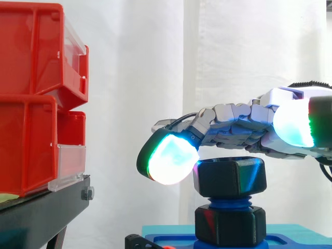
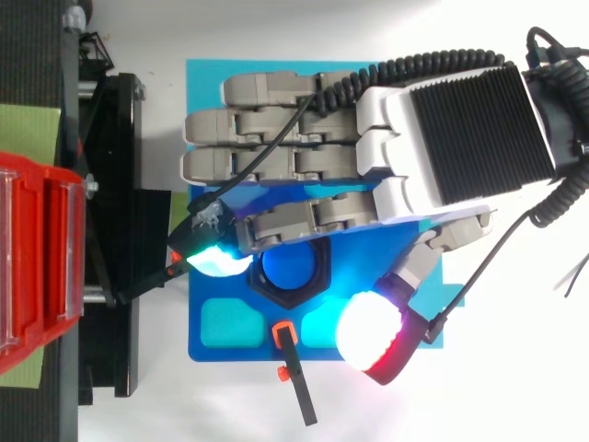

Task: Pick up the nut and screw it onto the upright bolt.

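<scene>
1. While the hand (image 1: pixel 244 127) lay stretched in from the right, palm down, its fingers ran almost straight over the nut (image 1: pixel 230 176), so it was open and gripped nothing.
2. And there was the nut: black, hex-sided, sitting on top of the upright bolt (image 1: pixel 228 201), with a short run of blue thread showing beneath it.
3. Below that thread sat a 2nd black hex piece (image 1: pixel 231 224), down at the bolt's foot on the blue plate (image 1: pixel 293 239).
4. From the top view, the bolt's blue end showed through the nut's hole, and 1 finger lay along the nut's far edge.
5. That finger's fingertip (image 1: pixel 171 158) bent down at the nut's left side, glowing white, cyan and green, and touched or all but touched that flank.
6. The thumb pad (image 2: pixel 368 331) glowed white with a red edge and stood off on the nut's other side, near it but apart.
7. In the side view the thumb pad hung higher than the nut's top face, so there was no pinch.
8. The other fingers lay side by side, flat over the teal board (image 2: pixel 207 83).
9. A small orange-and-black part (image 2: pixel 283 333) sat on the plate's near edge.
10. Off to the left, 2 stacked red bins (image 1: pixel 31 104) rested on the black stand (image 1: pixel 41 212), well apart from the bolt, with the white curtain (image 1: pixel 135 78) behind.
</scene>
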Robot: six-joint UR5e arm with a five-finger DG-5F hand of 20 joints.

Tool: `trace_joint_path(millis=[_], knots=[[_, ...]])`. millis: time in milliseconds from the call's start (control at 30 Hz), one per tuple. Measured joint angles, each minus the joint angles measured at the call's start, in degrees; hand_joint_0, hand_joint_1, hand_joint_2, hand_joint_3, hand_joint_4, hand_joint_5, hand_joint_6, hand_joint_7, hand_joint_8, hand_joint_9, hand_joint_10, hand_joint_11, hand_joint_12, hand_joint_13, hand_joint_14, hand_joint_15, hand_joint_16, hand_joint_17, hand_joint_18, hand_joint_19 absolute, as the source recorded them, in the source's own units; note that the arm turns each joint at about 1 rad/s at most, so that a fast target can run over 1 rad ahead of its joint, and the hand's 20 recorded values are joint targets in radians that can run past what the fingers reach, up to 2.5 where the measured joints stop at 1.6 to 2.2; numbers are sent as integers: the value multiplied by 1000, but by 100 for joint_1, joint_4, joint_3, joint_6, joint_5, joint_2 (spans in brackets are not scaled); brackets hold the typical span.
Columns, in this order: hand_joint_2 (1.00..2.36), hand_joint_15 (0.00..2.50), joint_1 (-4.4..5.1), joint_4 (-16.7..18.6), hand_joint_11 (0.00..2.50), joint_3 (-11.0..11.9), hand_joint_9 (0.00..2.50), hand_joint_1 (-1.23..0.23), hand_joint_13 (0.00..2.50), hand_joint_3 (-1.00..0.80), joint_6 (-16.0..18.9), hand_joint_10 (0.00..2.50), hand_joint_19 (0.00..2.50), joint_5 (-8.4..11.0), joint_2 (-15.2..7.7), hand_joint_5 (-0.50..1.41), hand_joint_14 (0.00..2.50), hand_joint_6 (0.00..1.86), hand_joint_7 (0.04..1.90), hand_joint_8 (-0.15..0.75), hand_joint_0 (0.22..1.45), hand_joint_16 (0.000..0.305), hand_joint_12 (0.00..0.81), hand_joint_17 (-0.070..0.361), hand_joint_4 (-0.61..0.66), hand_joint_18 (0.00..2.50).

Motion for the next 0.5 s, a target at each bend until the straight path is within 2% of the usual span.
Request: trace_joint_path(millis=[500], knots=[[1000,0,-85,57,0,0,330,-104,17,-500,29,0,0,-28,-1,-71,0,501,1296,235,440,41,326,93,131,0]])
